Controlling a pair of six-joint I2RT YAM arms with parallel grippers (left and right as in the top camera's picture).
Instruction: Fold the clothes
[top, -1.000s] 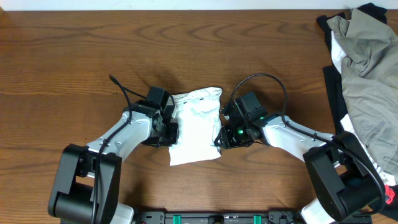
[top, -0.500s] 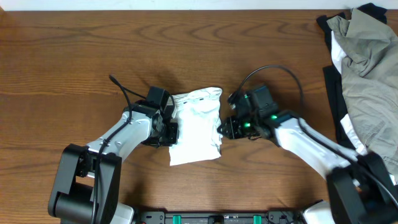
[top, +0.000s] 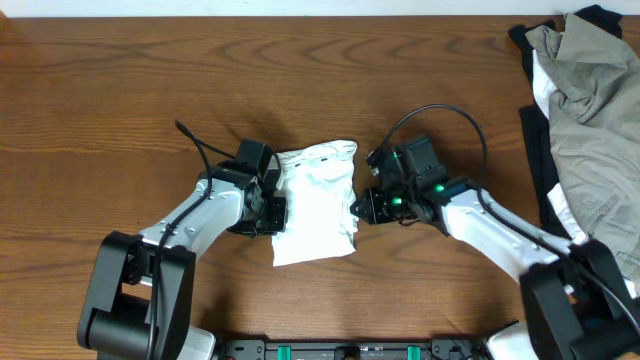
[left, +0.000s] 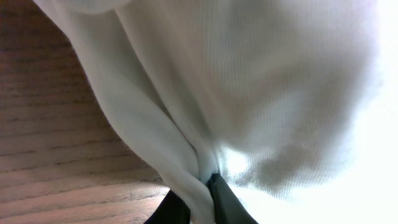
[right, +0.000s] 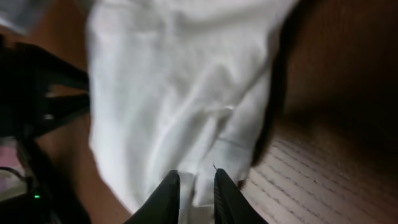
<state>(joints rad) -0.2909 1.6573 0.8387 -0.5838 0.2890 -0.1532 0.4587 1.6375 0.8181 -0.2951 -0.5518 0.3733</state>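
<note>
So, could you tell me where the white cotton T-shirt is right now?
Overhead, the white cotton T-shirt lies folded near the middle of the wooden table, the left gripper pinching its left edge and the right gripper just above its right edge.

Three views of one table: one from overhead, two from the robot's wrists.
The overhead camera looks straight down from high above the brown wood-grain table (top: 120, 80), showing the left arm (top: 195, 220), the right arm (top: 490, 220) and the folded white cotton T-shirt (top: 315, 205) at centre. The left wrist camera faces along its dark fingertips (left: 229, 208), so near that cloth almost fills the picture. The right wrist camera sits slightly farther back, looking past its black fingertips (right: 166, 196) across the shirt. All three views share the shirt and table.
</note>
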